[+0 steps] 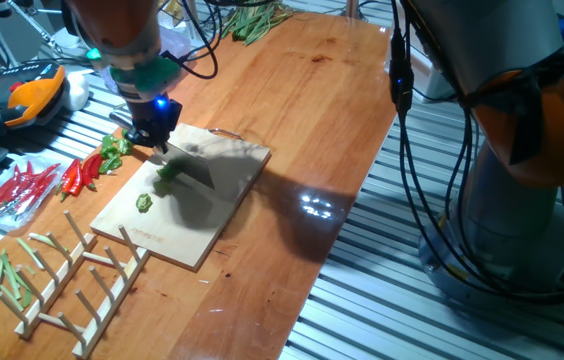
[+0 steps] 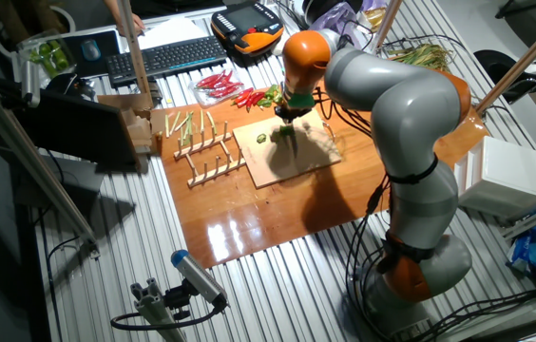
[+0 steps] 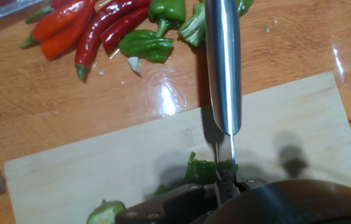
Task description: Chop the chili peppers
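Though no writing legible, jaws (image 1: 158, 143) pinching knife (image 3: 223, 68) over green pepper (image 3: 208, 170).

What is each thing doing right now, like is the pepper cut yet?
Green pepper: on the board, under the blade, partly cut.
Cut chunk: lying loose on the board, apart from the rest.
Knife: blade down on the pepper.
Hand: gripping the knife.
Cutting board: flat on the table.
Red chilies: whole, off the board.
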